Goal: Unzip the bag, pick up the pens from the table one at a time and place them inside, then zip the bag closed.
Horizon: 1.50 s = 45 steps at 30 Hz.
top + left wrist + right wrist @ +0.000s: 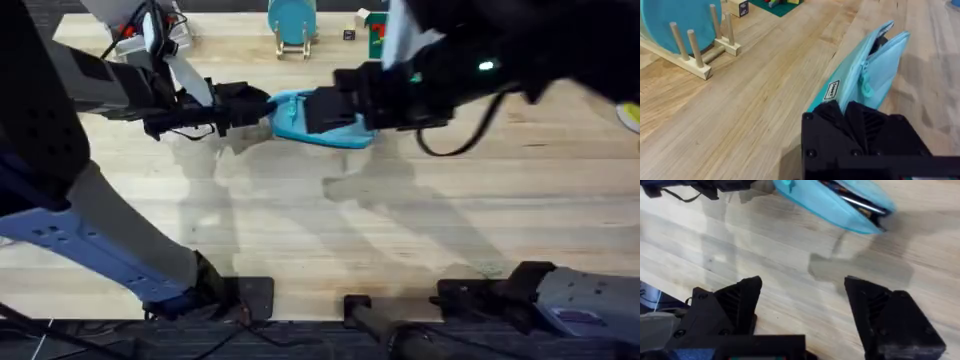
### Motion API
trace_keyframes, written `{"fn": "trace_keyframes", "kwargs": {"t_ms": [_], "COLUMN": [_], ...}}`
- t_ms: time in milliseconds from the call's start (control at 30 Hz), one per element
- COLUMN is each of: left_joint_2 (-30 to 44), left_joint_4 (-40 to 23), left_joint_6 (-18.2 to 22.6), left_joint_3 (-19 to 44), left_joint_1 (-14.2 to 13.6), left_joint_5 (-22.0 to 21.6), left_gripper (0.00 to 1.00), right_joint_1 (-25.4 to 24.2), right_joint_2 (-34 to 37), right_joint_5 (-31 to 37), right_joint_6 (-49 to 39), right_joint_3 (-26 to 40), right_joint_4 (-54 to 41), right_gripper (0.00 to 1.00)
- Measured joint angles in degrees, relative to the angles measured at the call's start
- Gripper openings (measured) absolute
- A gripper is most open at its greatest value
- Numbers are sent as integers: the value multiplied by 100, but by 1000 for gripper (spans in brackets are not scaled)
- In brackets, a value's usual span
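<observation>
Left wrist: bag (867, 80) in left gripper (855, 117), off table (740, 115).

One bag (325, 125), two claws (262, 108) (335, 105), one teal disc (291, 18) on one wooden stand (292, 45).

Overhead cam sits above the arm bases looking down and forward, so you get the whole tabletop (300, 250) with both arms reaching toward the far side. Left wrist cam rides right behind its fingers (860, 132), super close to the blue pouch (875, 65), looking low across the wood toward the teal disc on its wooden stand (675, 25). Right wrist cam hangs higher, looking down past its spread fingers (737, 302) at that same pouch (835, 202), which all three views share.
</observation>
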Motion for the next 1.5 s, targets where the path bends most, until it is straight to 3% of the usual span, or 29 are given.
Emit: {"fn": "trace_keyframes", "kwargs": {"t_ms": [600,1500], "left_joint_2": [0,0], "left_joint_4": [1,1], "left_joint_6": [0,0], "left_joint_3": [0,0], "left_joint_1": [0,0], "left_joint_5": [0,-2], "left_gripper": [41,42], "right_joint_1": [117,397], "right_joint_2": [894,937], "right_joint_5": [-5,467], "right_joint_6": [696,764], "right_joint_3": [0,-2], "right_joint_4": [491,1322], "right_gripper": [997,996]}}
